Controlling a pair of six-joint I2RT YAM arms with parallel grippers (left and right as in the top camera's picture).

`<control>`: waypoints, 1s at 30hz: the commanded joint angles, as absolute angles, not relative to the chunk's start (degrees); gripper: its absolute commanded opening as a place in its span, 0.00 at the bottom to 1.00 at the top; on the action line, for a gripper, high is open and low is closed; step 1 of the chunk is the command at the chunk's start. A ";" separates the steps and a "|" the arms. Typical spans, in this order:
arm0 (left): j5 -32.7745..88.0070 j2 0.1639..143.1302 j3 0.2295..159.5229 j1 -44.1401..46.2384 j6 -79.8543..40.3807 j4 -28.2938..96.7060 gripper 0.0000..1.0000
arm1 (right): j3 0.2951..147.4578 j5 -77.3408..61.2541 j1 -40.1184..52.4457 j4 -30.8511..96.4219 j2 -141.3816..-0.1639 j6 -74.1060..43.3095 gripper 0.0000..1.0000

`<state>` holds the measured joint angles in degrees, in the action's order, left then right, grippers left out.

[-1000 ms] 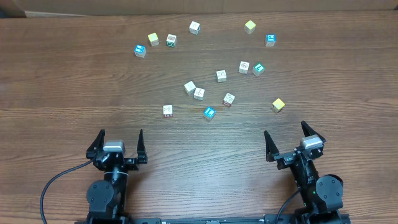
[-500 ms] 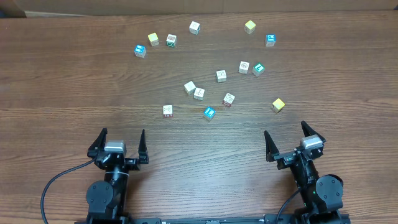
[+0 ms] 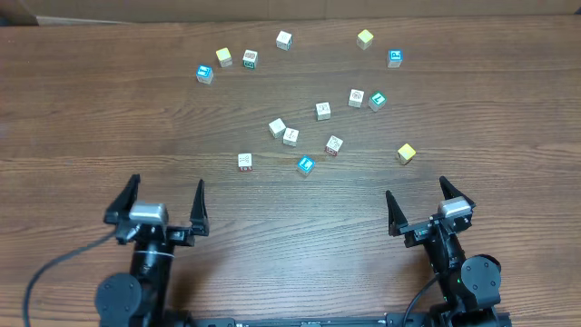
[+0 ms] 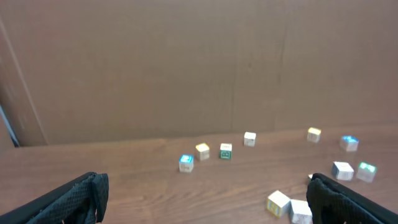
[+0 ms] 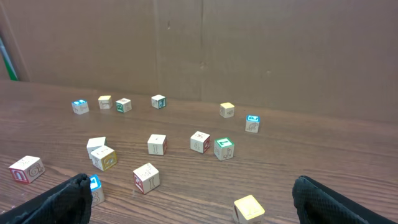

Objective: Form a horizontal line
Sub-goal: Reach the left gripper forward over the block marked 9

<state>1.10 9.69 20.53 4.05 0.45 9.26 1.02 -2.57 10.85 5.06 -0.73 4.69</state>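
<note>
wooden table (image 3: 91, 118) | cubes (image 3: 290, 136) scattered loose mid-table | left claw (image 3: 168, 181) spread apart | right claw (image 3: 416, 187) spread apart

Dark wood-grain table (image 3: 82, 109), brown cardboard wall (image 5: 280, 50) behind it

left gripper (image 3: 168, 181), right gripper (image 3: 416, 187): black pointed fingers (image 3: 198, 205), silver caps; black cable (image 3: 53, 259).

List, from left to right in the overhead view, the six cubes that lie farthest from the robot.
blue cube → yellow cube → green-printed cube → white cube → second yellow cube → second blue cube
</note>
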 commanded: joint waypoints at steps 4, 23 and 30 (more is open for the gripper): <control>6.61 26.13 39.35 4.14 1.13 17.63 1.00 | 0.45 -2.44 10.81 4.67 -0.12 4.32 1.00; 16.58 79.66 103.09 4.14 1.23 69.78 0.99 | 0.45 -2.44 10.81 4.67 -0.12 4.34 1.00; 16.58 86.72 104.27 4.16 -0.16 68.12 1.00 | 0.45 -2.42 10.81 4.67 -0.12 4.32 1.00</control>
<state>15.27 85.01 102.54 4.05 0.40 68.60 1.02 -2.57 10.87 5.04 -0.73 4.67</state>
